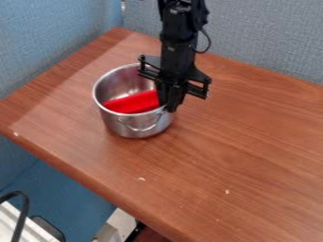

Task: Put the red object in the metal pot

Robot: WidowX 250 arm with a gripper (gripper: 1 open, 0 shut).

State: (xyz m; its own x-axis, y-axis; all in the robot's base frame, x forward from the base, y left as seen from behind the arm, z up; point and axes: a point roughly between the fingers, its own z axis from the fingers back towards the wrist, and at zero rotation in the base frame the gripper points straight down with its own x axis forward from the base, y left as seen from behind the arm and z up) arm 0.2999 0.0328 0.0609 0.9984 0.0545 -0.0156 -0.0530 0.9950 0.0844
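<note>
1. Gripper (168,102): points straight down over the right side of the pot, its tips straddling the rim. Its jaws are pressed together. Whether they pinch the block cannot be told, since the tips merge with the dark arm.
2. Arm (178,38): black, rising upright from the gripper to the top edge of the view.
3. Red block (130,100): lies inside the pot, flat and elongated, stretching from the left part of the bowl up to the gripper tips on the right. Its right end meets or passes behind the gripper.
4. Pot (116,121): round, shiny steel, straight-sided, standing upright on the table. A small loop handle shows on the lower right of its wall.
5. Table (240,161): brown wood grain, with the pot placed on its upper left part, near the back edge. A blue wall stands behind and to the left of it.
</note>
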